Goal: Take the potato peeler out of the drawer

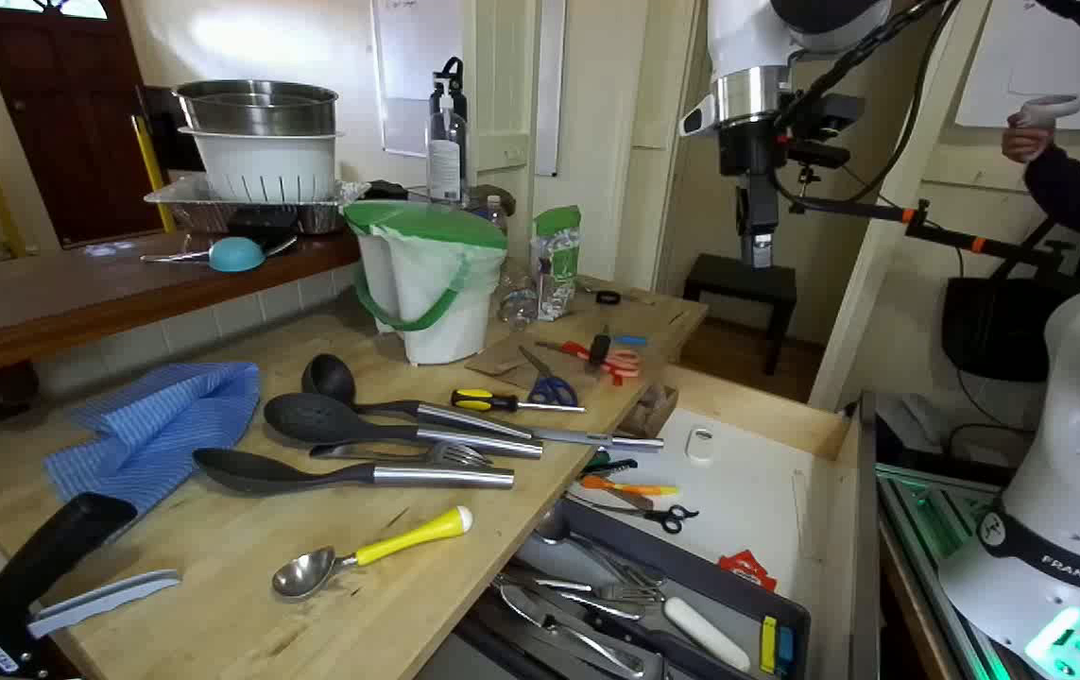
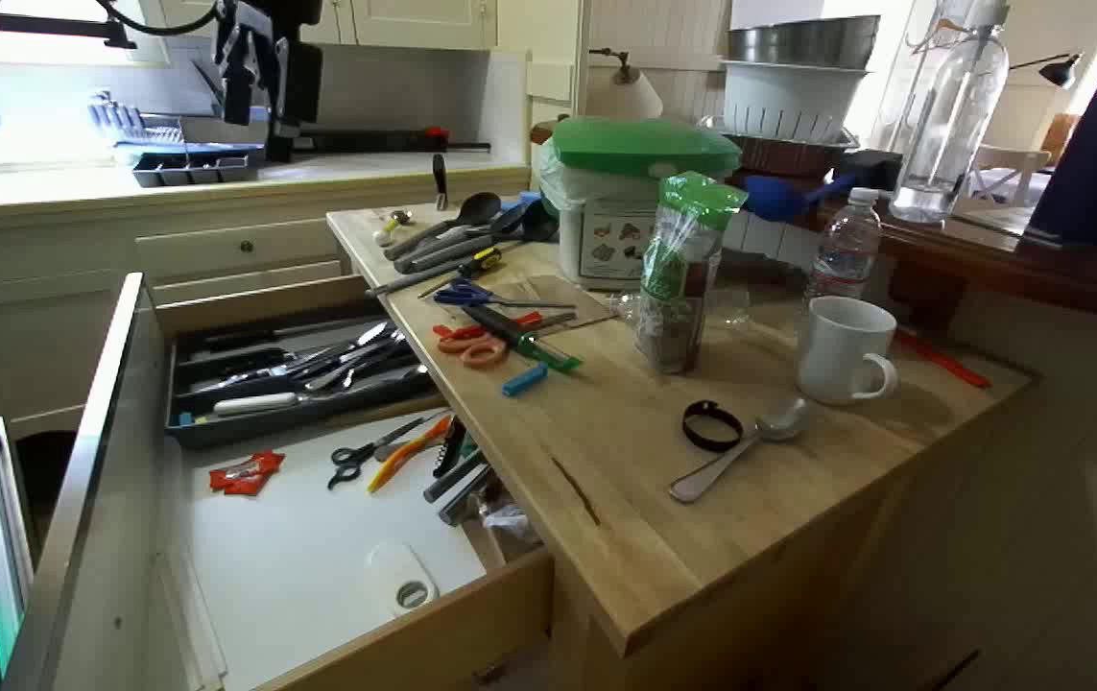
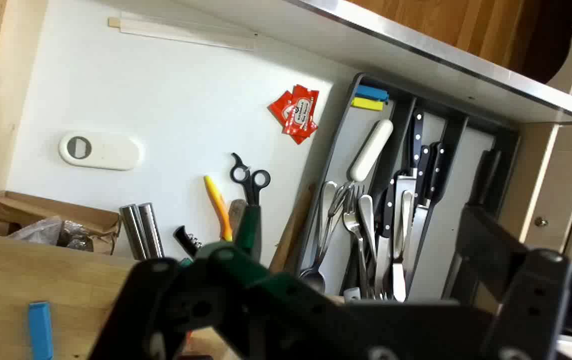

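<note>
The drawer (image 1: pixel 766 408) stands pulled out, with pale wooden sides, in both exterior views (image 2: pixel 452 629) and in the wrist view (image 3: pixel 25 85). I cannot tell for sure which tool is the potato peeler. A yellow-orange tool (image 3: pixel 219 207) lies on the drawer's white bottom beside black scissors (image 3: pixel 248 182); its lower end is hidden in the wrist view. A white-handled tool (image 3: pixel 372 150) lies in the grey cutlery tray (image 3: pixel 338 135). My gripper (image 3: pixel 366 215) is open and empty, high above the drawer and pointing down (image 1: pixel 759 250); it touches nothing.
Knives (image 3: pixel 418 170), forks and spoons fill the tray. Red packets (image 3: pixel 298 112) and a white oval opener (image 3: pixel 100 151) lie in the drawer. The countertop (image 2: pixel 663 518) overhangs its back, bearing utensils, a green-lidded bucket (image 1: pixel 445 302) and a mug (image 2: pixel 841 350).
</note>
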